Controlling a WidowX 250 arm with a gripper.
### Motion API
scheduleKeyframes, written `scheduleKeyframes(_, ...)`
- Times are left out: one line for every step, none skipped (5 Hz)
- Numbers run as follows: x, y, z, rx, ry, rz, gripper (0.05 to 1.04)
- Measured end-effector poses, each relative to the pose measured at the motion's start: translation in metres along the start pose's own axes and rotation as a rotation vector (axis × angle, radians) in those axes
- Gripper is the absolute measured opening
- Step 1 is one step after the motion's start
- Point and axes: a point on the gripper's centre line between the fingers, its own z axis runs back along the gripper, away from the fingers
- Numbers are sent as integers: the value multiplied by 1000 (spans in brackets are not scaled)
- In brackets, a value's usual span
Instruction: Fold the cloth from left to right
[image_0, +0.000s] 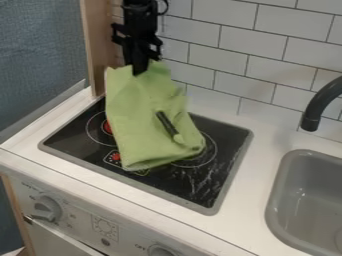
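White tile wall runs along the table's (228, 220) back edge, w/ a grey sink (284, 192) toward the R edge. Nr the back L corner, the end effector (139, 71) is pinched on the green cloth's (137, 115) raised top end; the rest hangs down onto the black hob (224, 172), bottom end nr the hob's front edge, w/ a black-and-green utensil (167, 124) on it.

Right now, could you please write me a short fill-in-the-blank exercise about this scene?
The soft green cloth lies partly over a black glass ____.
The slim, green-tipped utensil on the cloth has a ____ handle.
Of the cloth's near and far ends, the black robot gripper is at the ____ one.
Missing words: stovetop; black; far.
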Motion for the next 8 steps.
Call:
scheduleKeyframes(-11, -11, 17, 9, -24, -17, 64)
scheduleKeyframes(-19, -37, 28, 6, -52, -74, 64)
scheduleKeyframes(-30, -68, 32, 12, -68, -135, 64)
scheduleKeyframes(-40, -94, 24, 22, -56, -184, 64)
scheduleKeyframes(-48, -114, 10, 40, -38, -220, 64)
scheduleKeyframes(-57, -126, -1, 69, -21, -243, 64)
scheduleKeyframes(-65, -131, -16, 83, 13, -268, 64)
scheduleKeyframes(-69, -132, -27, 74, 50, -281, 64)
